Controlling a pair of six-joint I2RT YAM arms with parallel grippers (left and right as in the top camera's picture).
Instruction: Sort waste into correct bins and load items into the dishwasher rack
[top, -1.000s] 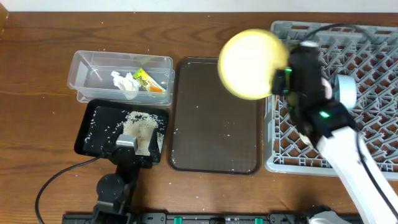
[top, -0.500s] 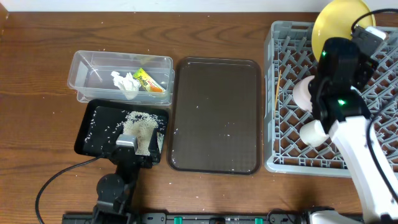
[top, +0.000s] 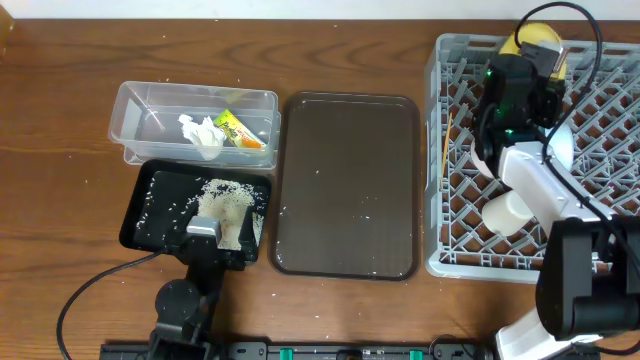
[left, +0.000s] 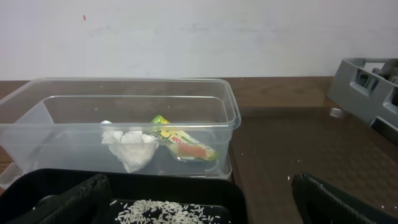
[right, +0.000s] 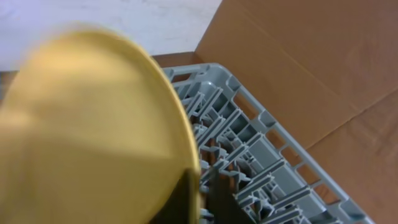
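Note:
My right gripper (top: 528, 58) is just opening to let go of the rim of the pale yellow plate (top: 541, 38), which is on edge over the far side of the grey dishwasher rack (top: 600, 250). In the right wrist view the plate (right: 81, 124) fills the left, between the fingers (right: 202, 193) above the rack's pegs (right: 261, 155). A white bowl (top: 505, 212), a light blue bowl (top: 560, 145) and a chopstick (top: 445, 150) are in the rack. My left gripper (top: 205, 235) is open and empty over the black tray (top: 150, 195) of rice (top: 225, 198).
The clear tub (top: 135, 110) holds the white tissue (top: 200, 132) and the green-yellow wrapper (top: 240, 130); both also show in the left wrist view (left: 130, 146), (left: 183, 144). The dark brown serving tray (top: 345, 185), with a few rice grains, lies between the bins and the rack.
My right arm has carried the plate from over the brown tray to the rack's far side and turned it on edge. The left arm has not moved.

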